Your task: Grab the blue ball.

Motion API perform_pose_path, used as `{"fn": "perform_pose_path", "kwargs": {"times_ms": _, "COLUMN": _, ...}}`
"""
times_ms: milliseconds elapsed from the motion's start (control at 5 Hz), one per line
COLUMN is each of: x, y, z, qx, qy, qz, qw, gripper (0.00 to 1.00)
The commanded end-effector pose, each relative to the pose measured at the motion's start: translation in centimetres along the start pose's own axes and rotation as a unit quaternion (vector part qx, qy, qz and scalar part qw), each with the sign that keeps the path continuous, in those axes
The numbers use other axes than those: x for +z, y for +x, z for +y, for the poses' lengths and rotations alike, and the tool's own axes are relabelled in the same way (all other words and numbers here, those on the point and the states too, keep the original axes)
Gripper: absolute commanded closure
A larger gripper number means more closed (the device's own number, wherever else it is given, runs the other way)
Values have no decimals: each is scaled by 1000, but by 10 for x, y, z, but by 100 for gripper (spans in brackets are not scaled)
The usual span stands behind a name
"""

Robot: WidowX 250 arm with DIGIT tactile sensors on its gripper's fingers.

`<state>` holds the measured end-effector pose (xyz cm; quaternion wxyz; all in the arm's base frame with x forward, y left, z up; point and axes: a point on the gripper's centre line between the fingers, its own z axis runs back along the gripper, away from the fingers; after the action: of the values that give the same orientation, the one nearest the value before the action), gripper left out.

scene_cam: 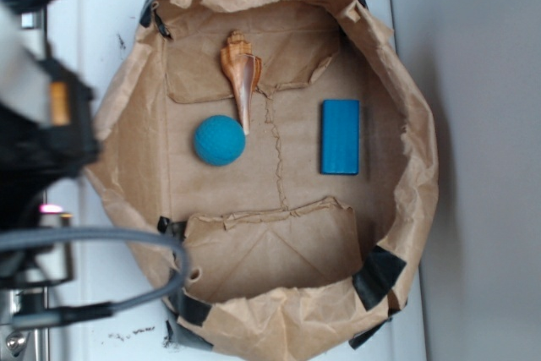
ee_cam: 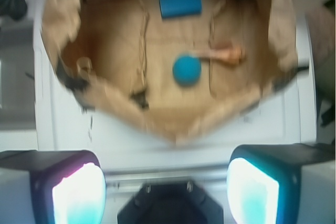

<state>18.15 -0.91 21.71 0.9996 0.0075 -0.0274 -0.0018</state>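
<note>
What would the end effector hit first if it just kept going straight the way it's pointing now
Probably the near crumpled rim of the paper bag, judging from the wrist view. The open end effector is outside the bag; the blue ball lies farther along that line, on the bag floor. Depth is unclear.

Seashell (scene_cam: 241, 73), blue block (scene_cam: 340, 136), paper-lined box (scene_cam: 406, 124).

Blue ball (scene_cam: 219, 140) lies touching a shell (scene_cam: 241, 76) in the paper tray (scene_cam: 397, 107).

I see a white surface (scene_cam: 110, 31) under everything, scuffed with dark specks, and a plain grey floor (scene_cam: 482, 82) (evenly lit, no hard shadows) along one side.
</note>
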Motion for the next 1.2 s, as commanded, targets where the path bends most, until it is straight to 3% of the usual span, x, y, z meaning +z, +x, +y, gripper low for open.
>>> {"fn": "perform_pose_path", "kwargs": {"times_ms": 0, "x": 1, "y": 46, "z": 11, "qx": 10, "qy": 13, "qz": -17, "qw": 1000, "gripper": 0}}
{"fn": "perform_pose_path", "kwargs": {"times_ms": 400, "x": 1, "y": 46, "z": 11, "qx": 10, "qy": 13, "qz": -17, "qw": 1000, "gripper": 0}}
{"fn": "perform_pose_path", "kwargs": {"times_ms": 600, "x": -39, "y": 64, "z": 18, "qx": -35, "qy": 58, "qz": -4, "qw": 998, "gripper": 0}}
{"fn": "perform_pose_path", "kwargs": {"times_ms": 800, "x": -66, "y": 69, "z": 22, "qx": -26, "qy": 69, "qz": -4, "qw": 997, "gripper": 0}}
{"fn": "perform_pose_path", "kwargs": {"times_ms": 1000, "x": -86, "y": 69, "z": 30, "qx": -8, "qy": 56, "qz": -14, "qw": 998, "gripper": 0}}
